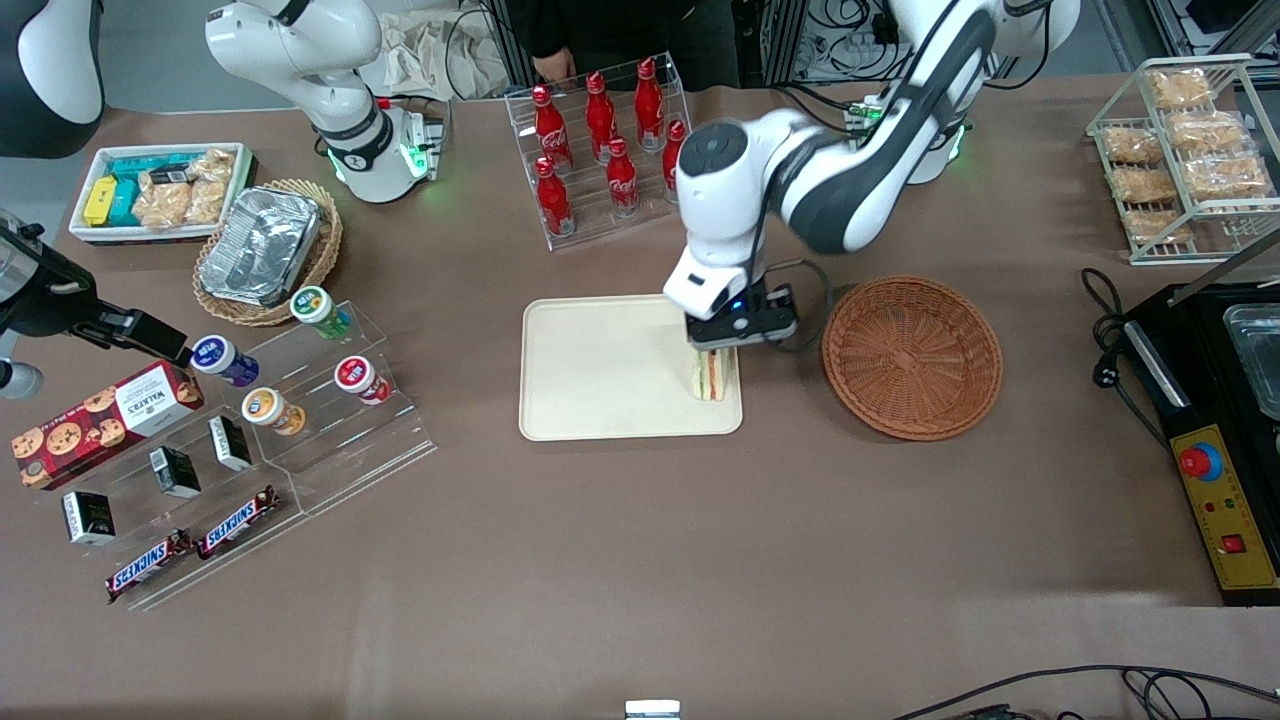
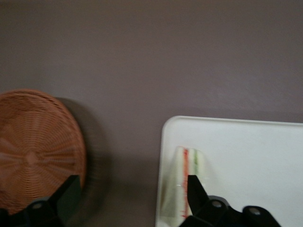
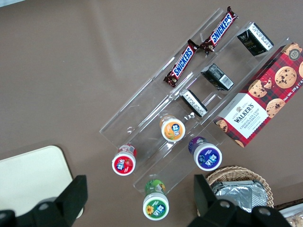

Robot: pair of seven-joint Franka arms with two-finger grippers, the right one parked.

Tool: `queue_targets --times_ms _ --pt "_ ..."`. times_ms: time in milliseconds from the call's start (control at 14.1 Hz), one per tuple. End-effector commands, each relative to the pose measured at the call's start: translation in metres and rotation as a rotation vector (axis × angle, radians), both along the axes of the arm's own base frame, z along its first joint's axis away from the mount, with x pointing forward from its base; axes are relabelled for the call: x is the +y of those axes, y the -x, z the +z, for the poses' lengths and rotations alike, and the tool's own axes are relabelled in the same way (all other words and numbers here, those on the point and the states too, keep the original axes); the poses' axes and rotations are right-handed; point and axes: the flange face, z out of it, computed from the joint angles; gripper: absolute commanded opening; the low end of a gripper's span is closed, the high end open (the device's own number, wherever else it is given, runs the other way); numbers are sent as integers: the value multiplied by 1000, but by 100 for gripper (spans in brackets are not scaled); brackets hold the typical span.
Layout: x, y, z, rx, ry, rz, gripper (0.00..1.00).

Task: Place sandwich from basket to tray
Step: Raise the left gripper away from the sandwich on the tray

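Note:
The sandwich [image 1: 711,375] stands on edge on the cream tray [image 1: 600,370], at the tray's end nearest the basket. Its white bread and red and green filling [image 2: 185,182] show in the left wrist view, resting just inside the tray's rim [image 2: 165,142]. The left arm's gripper [image 1: 712,350] hangs directly above it and is open, its fingers spread wide. One fingertip [image 2: 195,187] is high above the sandwich; the other [image 2: 68,189] is over the bare table near the basket's edge. The reddish-brown wicker basket [image 1: 912,343] beside the tray holds nothing.
A rack of red cola bottles [image 1: 600,140] stands farther from the camera than the tray. Toward the parked arm's end are an acrylic stand with small tubs [image 1: 300,400] and a tan basket with a foil container [image 1: 265,250]. Toward the working arm's end are a wire rack [image 1: 1180,150] and a black machine [image 1: 1220,430].

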Motion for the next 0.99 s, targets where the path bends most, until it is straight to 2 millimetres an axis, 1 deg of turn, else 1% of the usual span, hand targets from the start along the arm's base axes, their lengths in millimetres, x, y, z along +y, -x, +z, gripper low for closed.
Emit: queue_targets --times_ms 0,142,284,355,496,567,709,851,922 --pt "49 -13 45 22 -31 -15 100" --pt "87 -29 71 41 -3 -35 100" --pt "123 -44 92 53 28 -52 100" --pt "142 -49 100 61 33 -61 100" --pt "176 -53 115 78 2 -77 100" --pt "195 -57 118 97 -13 -76 100" --pt "222 -60 127 107 -23 -82 100" --pt "247 -62 130 138 -15 -79 100" --pt "254 -60 134 151 -10 -97 100"
